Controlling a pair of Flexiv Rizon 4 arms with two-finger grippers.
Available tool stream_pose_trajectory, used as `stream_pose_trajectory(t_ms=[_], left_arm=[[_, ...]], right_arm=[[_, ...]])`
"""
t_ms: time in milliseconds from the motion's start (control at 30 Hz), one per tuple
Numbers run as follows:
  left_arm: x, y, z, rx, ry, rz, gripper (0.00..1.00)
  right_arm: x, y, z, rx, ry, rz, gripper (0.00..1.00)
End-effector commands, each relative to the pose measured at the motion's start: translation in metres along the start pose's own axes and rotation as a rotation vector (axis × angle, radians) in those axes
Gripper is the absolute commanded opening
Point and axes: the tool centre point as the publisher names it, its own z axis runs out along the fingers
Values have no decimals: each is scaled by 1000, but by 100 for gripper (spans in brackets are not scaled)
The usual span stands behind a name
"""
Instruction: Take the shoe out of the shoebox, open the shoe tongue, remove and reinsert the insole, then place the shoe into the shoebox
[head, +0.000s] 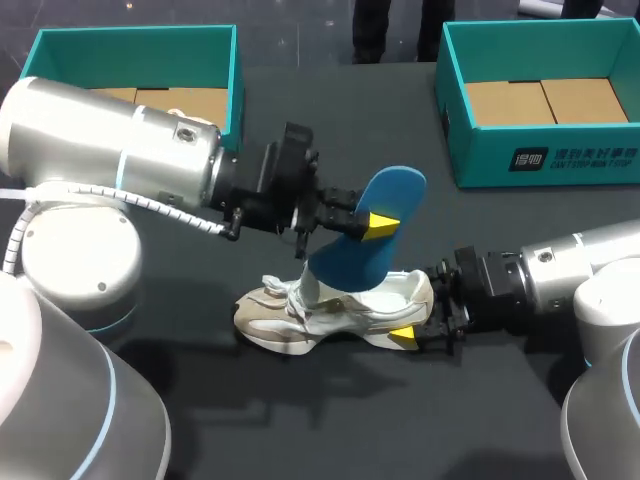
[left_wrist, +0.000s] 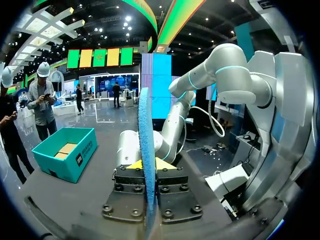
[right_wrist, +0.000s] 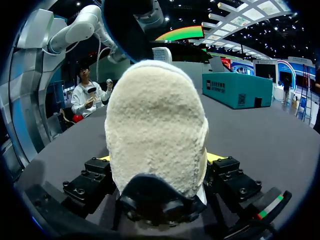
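Left gripper (head: 366, 218) clenched on the blue insole (head: 365, 245), one finger on each face; yellow tip visible on the near face. Left wrist view: the insole (left_wrist: 146, 150) is seen edge-on, pinched between the fingers of the left gripper (left_wrist: 147, 164).

Insole stands tilted, its lower end at or just over the opening of the shoe (head: 330, 310), its upper end free in the air. Whether the lower end is inside the opening or still above it: cannot tell.

Shoe white and beige, resting on its sole on the table (head: 300, 420), toe toward the left arm's side.

Right gripper (head: 420, 308) grasps the shoe at the heel, fingers on both sides. Right wrist view: the fleecy heel of the shoe (right_wrist: 155, 125) fills the gap of the right gripper (right_wrist: 159, 158), yellow tips just showing either side.

Two teal boxes at the table's far edge, well apart from the shoe: left box (head: 140, 38) and right box (head: 540, 160), both open, with brown cardboard inside.
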Motion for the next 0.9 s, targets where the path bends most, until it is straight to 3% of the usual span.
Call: stream_pose_trajectory(t_ms=[33, 300, 700, 900], left_arm=[[5, -9, -22, 126, 21, -61, 0], [35, -30, -41, 245, -81, -182, 0], [35, -29, -41, 248, -79, -196, 0], [35, -23, -49, 272, 25, -284, 0]], right_arm=[[1, -1, 0, 5, 0, 1, 0], [1, -1, 0, 5, 0, 1, 0], [1, -1, 0, 5, 0, 1, 0], [1, -1, 0, 5, 0, 1, 0]])
